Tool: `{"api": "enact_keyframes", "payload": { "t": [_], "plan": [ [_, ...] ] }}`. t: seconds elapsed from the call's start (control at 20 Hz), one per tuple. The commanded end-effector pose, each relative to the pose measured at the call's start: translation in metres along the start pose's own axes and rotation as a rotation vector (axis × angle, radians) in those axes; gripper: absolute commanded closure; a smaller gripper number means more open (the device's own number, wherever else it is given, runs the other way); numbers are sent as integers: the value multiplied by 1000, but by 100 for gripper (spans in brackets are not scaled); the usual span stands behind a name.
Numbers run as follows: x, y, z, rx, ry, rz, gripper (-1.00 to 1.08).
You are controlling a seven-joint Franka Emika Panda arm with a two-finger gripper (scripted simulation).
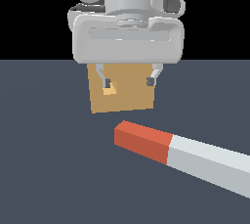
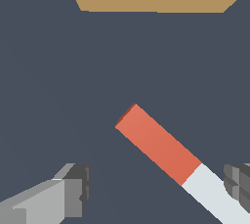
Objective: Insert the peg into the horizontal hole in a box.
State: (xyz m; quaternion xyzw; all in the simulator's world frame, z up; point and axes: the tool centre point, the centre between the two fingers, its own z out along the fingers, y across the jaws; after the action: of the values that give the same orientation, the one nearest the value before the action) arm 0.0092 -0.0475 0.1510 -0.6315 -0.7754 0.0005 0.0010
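In the exterior view, moving from left to right, the hole [image 1: 111, 89] sits left of centre in the box [image 1: 124, 91] face. The gripper [image 1: 129, 81] hangs in front of that face with its fingers spread wide and empty. The peg [image 1: 181, 155] lies flat on the floor nearer the camera, well apart from the fingers, with its red-orange end toward the exterior view's left.

The peg's long axis runs diagonally across the line between the fingertips, so in my judgement the wrist needs rotating before descent. No brand, label or writing is legible.
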Motion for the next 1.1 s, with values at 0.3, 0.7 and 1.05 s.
{"api": "enact_keyframes", "payload": {
  "t": [0.3,0.7,1.05],
  "plan": [
    [-30,16,18,-1,0,-191,-92],
    [-55,38,37,-1,0,-385,-92],
    [-75,63,54,-2,0,-565,-92]
  ]
}}
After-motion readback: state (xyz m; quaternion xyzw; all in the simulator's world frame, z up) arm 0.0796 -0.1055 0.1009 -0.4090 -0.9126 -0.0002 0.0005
